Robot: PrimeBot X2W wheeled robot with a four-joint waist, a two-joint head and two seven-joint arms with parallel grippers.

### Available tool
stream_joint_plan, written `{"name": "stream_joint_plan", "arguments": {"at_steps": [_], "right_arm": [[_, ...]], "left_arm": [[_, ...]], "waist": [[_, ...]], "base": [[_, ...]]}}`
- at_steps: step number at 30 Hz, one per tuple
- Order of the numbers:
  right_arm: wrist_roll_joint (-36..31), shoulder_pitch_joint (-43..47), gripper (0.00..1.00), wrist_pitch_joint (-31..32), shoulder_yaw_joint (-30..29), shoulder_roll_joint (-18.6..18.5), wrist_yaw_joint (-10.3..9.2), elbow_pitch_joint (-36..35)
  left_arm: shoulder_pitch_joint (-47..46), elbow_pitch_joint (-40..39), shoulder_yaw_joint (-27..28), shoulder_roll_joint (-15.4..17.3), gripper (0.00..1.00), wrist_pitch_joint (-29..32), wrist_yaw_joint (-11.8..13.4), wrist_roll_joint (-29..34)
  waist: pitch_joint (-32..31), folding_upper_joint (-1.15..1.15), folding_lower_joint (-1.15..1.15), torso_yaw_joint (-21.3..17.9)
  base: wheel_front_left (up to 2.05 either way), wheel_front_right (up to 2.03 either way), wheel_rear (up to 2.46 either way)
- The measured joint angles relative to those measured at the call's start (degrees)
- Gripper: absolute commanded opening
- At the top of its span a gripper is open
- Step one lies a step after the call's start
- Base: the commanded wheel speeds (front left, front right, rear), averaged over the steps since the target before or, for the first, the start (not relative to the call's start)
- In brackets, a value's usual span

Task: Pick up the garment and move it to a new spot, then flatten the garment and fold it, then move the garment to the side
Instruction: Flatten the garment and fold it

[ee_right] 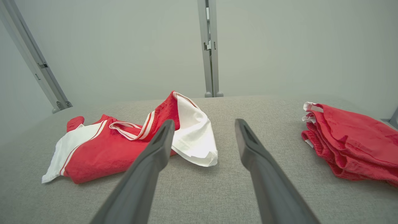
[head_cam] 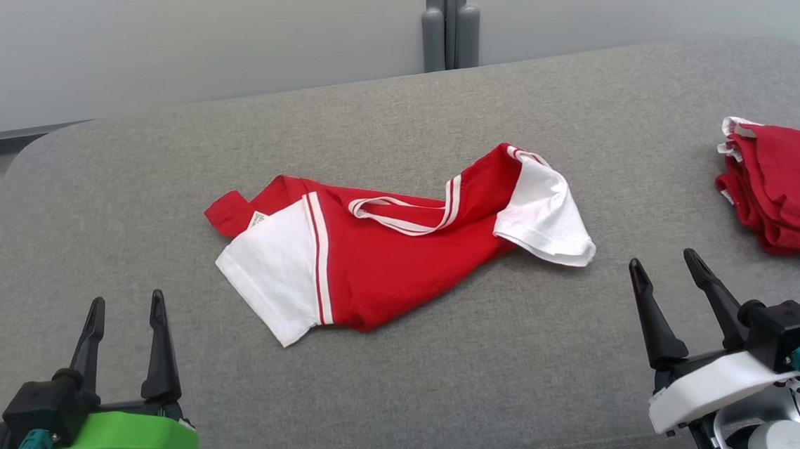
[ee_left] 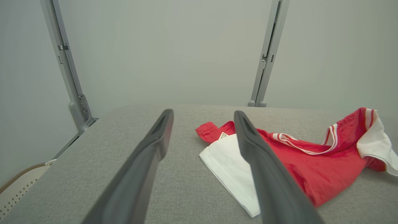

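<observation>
The garment (head_cam: 387, 246) is a red T-shirt with white sleeves and white-striped trim, lying crumpled in the middle of the grey padded table (head_cam: 434, 109). It also lies ahead and to the right in the left wrist view (ee_left: 311, 161), and to the left in the right wrist view (ee_right: 118, 146). My left gripper (head_cam: 128, 307) is held up at the near left, open and empty, short of the shirt's white sleeve. At the near right my right gripper (head_cam: 662, 264) is open and empty too, just below and right of the other sleeve.
A pile of folded red garments (head_cam: 788, 187) sits at the table's right edge, also visible on the right in the right wrist view (ee_right: 351, 143). Grey wall panels with a vertical post (head_cam: 449, 17) stand behind the table.
</observation>
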Motion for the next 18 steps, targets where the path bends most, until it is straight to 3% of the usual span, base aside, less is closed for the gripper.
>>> {"name": "stream_joint_plan", "arguments": {"at_steps": [9,18], "right_arm": [[0.66,-4.67,1.0,1.92,3.94,-3.43,0.0,2.18],[4.1,-17.89,1.0,4.8,12.04,-9.82,0.0,11.46]], "left_arm": [[-2.82,0.94,-0.4,-2.43,1.0,0.0,-1.25,1.69],[-7.31,2.0,-1.46,-6.59,1.0,0.01,-3.69,4.02]], "waist": [[1.48,0.0,0.0,4.83],[5.05,0.0,0.0,11.44]], "base": [[0.0,0.0,0.0],[0.0,0.0,0.0]]}}
